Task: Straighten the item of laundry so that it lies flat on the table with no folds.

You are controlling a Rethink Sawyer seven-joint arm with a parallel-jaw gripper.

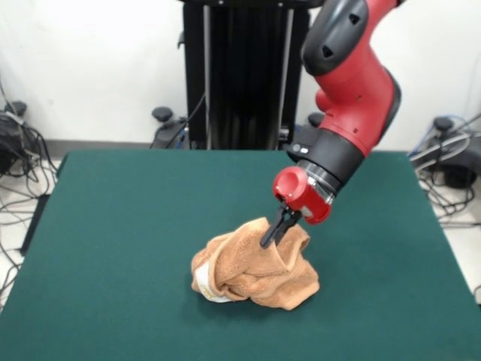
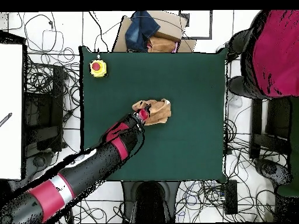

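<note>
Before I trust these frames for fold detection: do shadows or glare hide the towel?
Front view: even light, soft shadow under the towel, folds readable, no glare on the table. Overhead view: the tool and arm cover the towel's edge.

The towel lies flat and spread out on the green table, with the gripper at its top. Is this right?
Not quite. The front view shows the towel bunched in a crumpled heap, not flat. The rest holds: it is on the green table, with the gripper at its top.
</note>
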